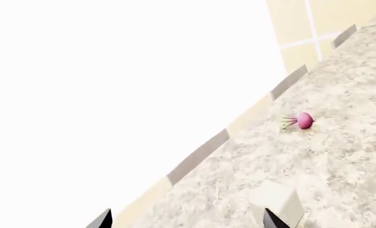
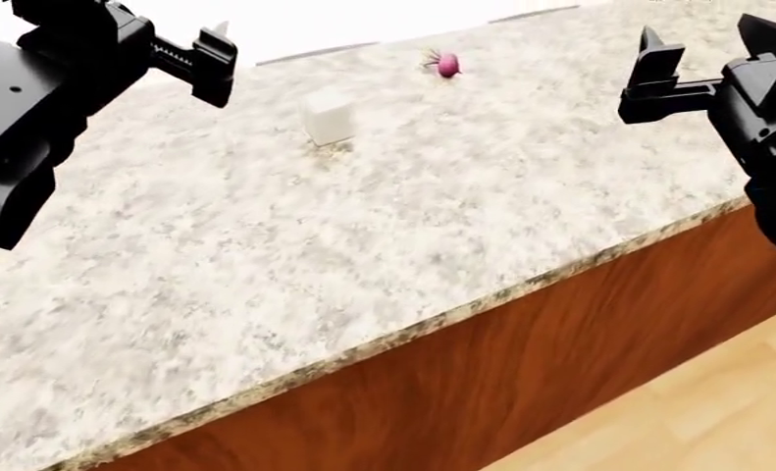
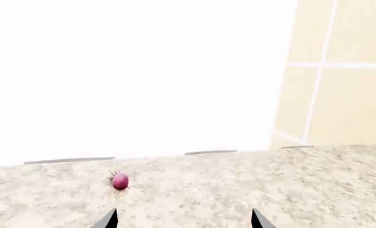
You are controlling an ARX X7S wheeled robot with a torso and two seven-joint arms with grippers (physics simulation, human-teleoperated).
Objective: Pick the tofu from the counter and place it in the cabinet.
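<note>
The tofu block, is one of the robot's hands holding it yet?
No. The tofu sits alone on the counter. The left gripper and right gripper are both open and empty.

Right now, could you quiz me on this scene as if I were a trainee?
1. True or false: the tofu is gripped in the left pincer.
2. Which lies nearer the wall side of the counter: (a) the tofu, (b) the radish?
3. Fill in: both pincers are ___ the counter, gripping nothing.

Key
1. False. The tofu sits on the counter, apart from the left pincer.
2. (b). In the head view the radish lies farther back than the tofu.
3. Above. The right pincer hovers open too.
</note>
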